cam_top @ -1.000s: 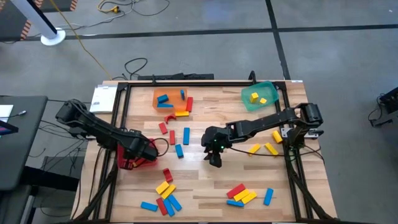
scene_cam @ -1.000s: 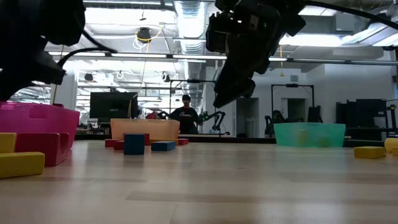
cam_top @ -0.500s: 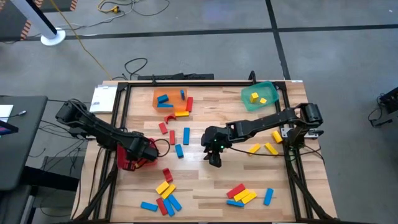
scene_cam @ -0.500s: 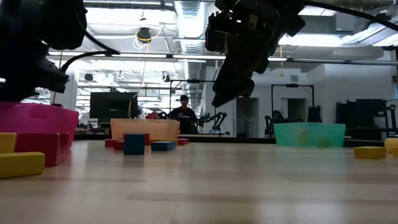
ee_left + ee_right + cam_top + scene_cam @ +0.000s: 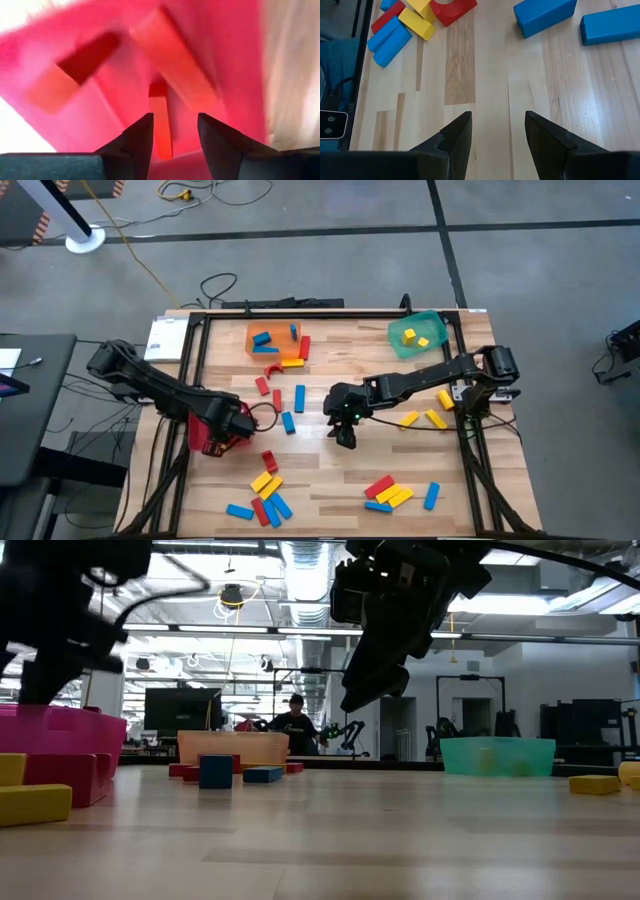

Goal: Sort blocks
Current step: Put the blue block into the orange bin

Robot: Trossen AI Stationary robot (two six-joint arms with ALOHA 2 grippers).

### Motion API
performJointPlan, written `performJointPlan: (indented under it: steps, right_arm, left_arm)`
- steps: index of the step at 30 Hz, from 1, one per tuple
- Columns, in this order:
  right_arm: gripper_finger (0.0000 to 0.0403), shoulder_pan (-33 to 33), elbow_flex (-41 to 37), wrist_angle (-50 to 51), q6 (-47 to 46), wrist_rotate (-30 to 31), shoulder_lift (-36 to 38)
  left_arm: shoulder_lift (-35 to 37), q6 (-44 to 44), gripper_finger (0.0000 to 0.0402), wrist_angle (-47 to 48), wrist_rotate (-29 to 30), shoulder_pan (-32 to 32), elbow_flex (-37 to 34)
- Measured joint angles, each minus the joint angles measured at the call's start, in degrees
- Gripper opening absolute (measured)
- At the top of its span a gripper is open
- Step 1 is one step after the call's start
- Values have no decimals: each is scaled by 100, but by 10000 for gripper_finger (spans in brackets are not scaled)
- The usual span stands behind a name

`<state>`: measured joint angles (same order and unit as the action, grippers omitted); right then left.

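Red, blue and yellow blocks lie flat on the wooden table: one cluster (image 5: 265, 495) near the front left, another (image 5: 388, 492) near the front right, and loose ones such as a blue one (image 5: 288, 420) mid-table. My left gripper (image 5: 222, 425) hangs open over the red bin (image 5: 205, 442). In the left wrist view its fingers (image 5: 172, 117) frame red blocks (image 5: 172, 65) lying inside that bin. My right gripper (image 5: 345, 438) hovers open above bare wood at mid-table, with blue blocks (image 5: 545, 15) ahead of its fingers (image 5: 495, 117).
An orange bin (image 5: 275, 340) with blue, red and yellow blocks sits at the far edge, and a green bin (image 5: 418, 335) with yellow blocks at the far right. Yellow blocks (image 5: 425, 418) lie under the right arm. A black frame borders the table. A person stands far behind (image 5: 295, 720).
My left arm has shifted a little toward mid-table above the red bin, and its wrist view is blurred by the motion. My right arm has kept still.
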<state>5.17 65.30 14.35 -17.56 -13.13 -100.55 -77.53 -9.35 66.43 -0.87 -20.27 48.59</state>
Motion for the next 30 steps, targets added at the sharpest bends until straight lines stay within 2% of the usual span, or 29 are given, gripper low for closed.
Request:
performJointPlan:
  steps: [8,17,26,30]
  right_arm:
    - [198,0,0,-2,0,-2,0]
    - [198,0,0,-2,0,-2,0]
    - [198,0,0,-4,0,-2,0]
    - [198,0,0,-4,0,-2,0]
  left_arm:
    - [942,36,150,11,648,0,687]
    - [1793,-130,151,596,2190,-183,1257]
    - [2054,280,151,330,3440,-400,1330]
    - [2014,614,151,-242,3571,-400,1330]
